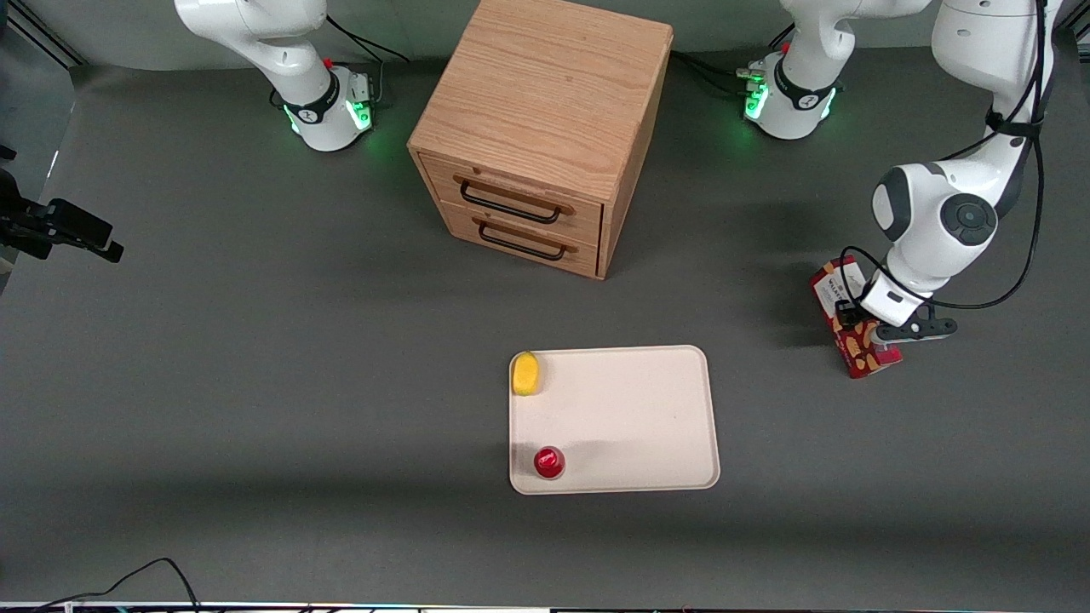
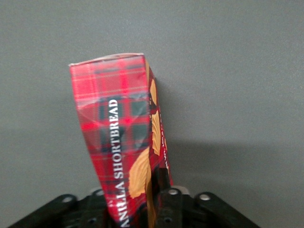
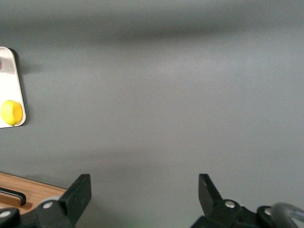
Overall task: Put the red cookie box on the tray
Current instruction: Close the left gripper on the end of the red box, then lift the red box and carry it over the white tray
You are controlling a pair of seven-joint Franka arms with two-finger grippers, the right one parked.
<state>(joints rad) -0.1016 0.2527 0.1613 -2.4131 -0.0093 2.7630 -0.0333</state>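
The red cookie box (image 1: 854, 328) is found near the working arm's end of the counter (image 1: 255, 383), well apart from the tray (image 1: 630, 409), which lies toward the middle of the counter nearer its front-camera edge. The gripper (image 1: 877, 328) sits directly over the box, and in the wrist view the fingers (image 2: 170, 202) are seen set on either side of the carton's narrow width, closed onto it — the box (image 2: 121, 152) is held between them. The long axis of the box runs straight out from between the fingers, so that the grip falls near one end and most of the length projects clear of them.

In the front view the carton is angled, its white-labelled end pointing away from the front camera and its other end nearer to it. Whether it is already lifted off the counter cannot be told for certain.

The move ahead is judged to turn on one relation — the tray lies sideways from the held box, toward the parked arm's end. On the tray a yellow fruit (image 1: 526, 373) rests in one corner and a small red-topped can (image 1: 549, 462) in another, both along the tray's edge away from the box. The bare part of the tray nearest the box is judged the natural place for it.
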